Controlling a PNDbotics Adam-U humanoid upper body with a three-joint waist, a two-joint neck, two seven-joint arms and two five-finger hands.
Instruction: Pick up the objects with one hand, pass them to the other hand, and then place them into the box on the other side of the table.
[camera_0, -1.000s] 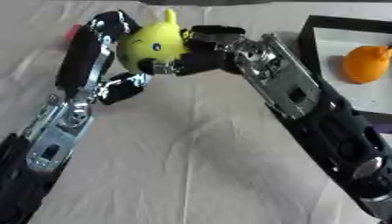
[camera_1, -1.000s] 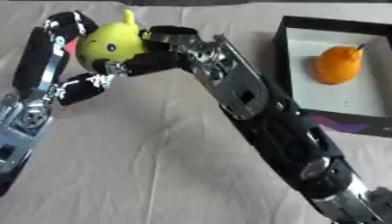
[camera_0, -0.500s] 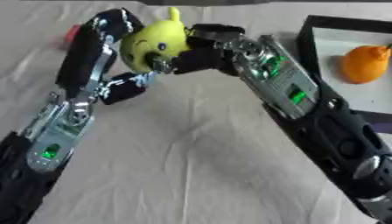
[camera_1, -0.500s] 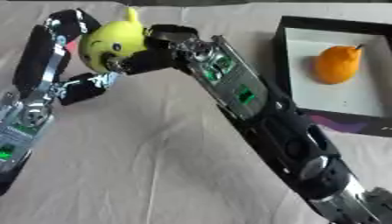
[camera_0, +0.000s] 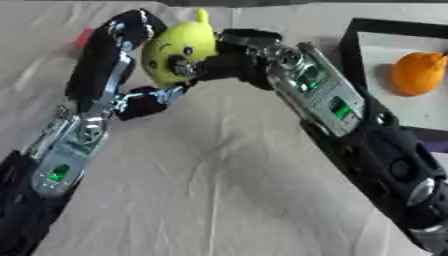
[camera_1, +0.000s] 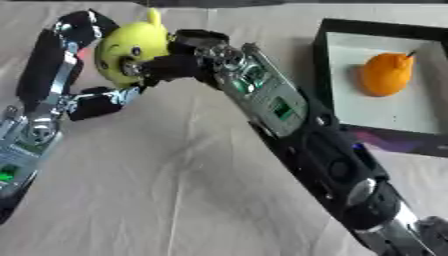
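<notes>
Left eye view shows the yellow toy (camera_0: 179, 50) held up off the counter (camera_0: 219, 180) between the two hands, near the far left of the work area. It is a rounded, pear-like figure with a small stalk on top and dark dots like a face. The right hand (camera_0: 229, 59) reaches in from the right, with its fingers curled against the toy's right side and front. The left hand (camera_0: 131, 35) wraps up and over the toy's left and back, and its lower finger or thumb (camera_0: 149, 97) hangs curled beneath the toy. Both hands seem to have hold of it, which fits the handover step.

The risk is in the release. If the left hand lets go before the right hand's hold is secure, the round, smooth-looking toy could roll out of the fingers and drop to the cloth-covered counter. How much of the toy the right hand's fingers cover is partly hidden, so the quality of its hold cannot be judged.

The black box (camera_1: 322, 60) sits on the right with an orange fruit (camera_1: 386, 74) already inside. On the carry across, the toy could catch the box's near wall or land on the fruit and knock it.
</notes>
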